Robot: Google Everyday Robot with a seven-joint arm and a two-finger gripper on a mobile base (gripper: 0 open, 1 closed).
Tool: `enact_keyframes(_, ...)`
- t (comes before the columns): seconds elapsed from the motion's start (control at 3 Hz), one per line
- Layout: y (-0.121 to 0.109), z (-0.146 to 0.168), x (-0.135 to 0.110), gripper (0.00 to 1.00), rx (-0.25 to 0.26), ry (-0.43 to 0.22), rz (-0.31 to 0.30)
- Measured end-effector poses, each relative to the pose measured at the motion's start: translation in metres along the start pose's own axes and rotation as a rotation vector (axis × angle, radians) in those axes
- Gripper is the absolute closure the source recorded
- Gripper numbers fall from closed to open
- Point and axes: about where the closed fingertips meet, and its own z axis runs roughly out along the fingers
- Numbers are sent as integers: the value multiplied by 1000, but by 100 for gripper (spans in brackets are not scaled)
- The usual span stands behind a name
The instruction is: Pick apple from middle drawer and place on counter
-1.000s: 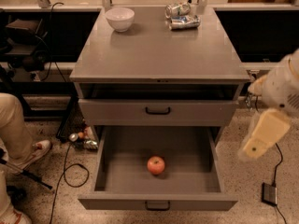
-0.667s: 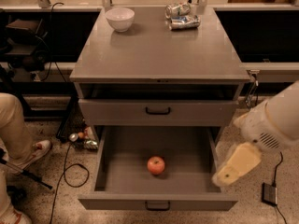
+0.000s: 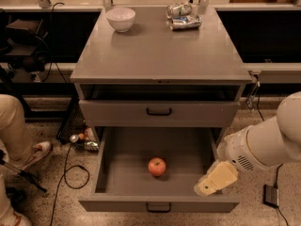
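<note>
The apple [image 3: 157, 166] lies untaken in the open drawer [image 3: 127, 178], and the gripper [image 3: 215, 179], open or closed I cannot tell, hovers lower right; lifting to the counter [image 3: 160, 55] remains.

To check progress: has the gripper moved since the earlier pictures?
Yes. The gripper moved left and down, to the right front corner of the open drawer, nearer the apple.

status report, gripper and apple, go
Gripper low at front right corner of open drawer. Apple on drawer floor, untouched, apart from gripper. Nothing between them.
</note>
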Motion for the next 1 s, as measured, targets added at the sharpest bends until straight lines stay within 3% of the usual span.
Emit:
enact_keyframes(0.33,0,0,0,0,0,0,0)
enact_keyframes(0.67,-3,9,-2,0,-3,-43,10)
enact_keyframes(1.0,-2,62,-5,0,-4,-93,18)
